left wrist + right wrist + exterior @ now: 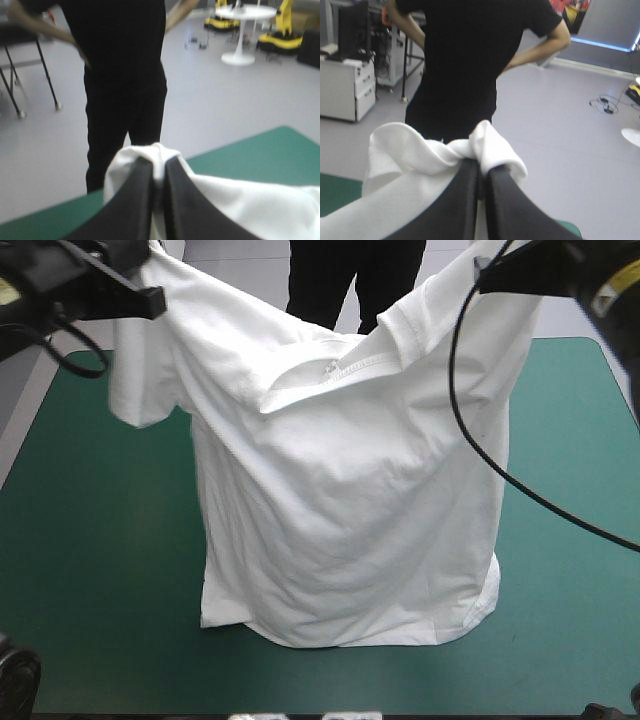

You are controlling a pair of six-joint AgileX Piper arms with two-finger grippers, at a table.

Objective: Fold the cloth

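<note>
**T-shirt held up by both shoulders over the table**

Surface: the table (90, 570) wears a teal-green cover, flat and smooth. It is bare on the left and right of the frame in the high view. A strip of cover also runs along the lower edge, in front of the cloth. A soft shadow lies under the cloth at lower centre.

T-shirt (340, 510): white, short-sleeved, hanging in the middle of the frame over the table's centre. It is strung between the two upper corners of the high view.
- Long axis runs upright, collar (330, 372) at upper centre and hem (340, 638) at lower centre.
- The shoulder line runs left to right across the top and sags at the collar.
- One sleeve (140, 390) droops free at upper left.
- The body bellies out in broad folds. The hem reaches down to the cover and looks to be touching it, though contact is not certain.

Left gripper (160, 167): black fingers all but closed. They pinch a tuft of white cloth that bulges just past the tips. The rest of the cloth trails off beside it over the cover.

Right gripper (482, 170): the same state, fingers pressed nearly together on a bunched fold. Cloth spills over and to one side of the tips.

Both grippers sit high, above the table's far half.
</note>
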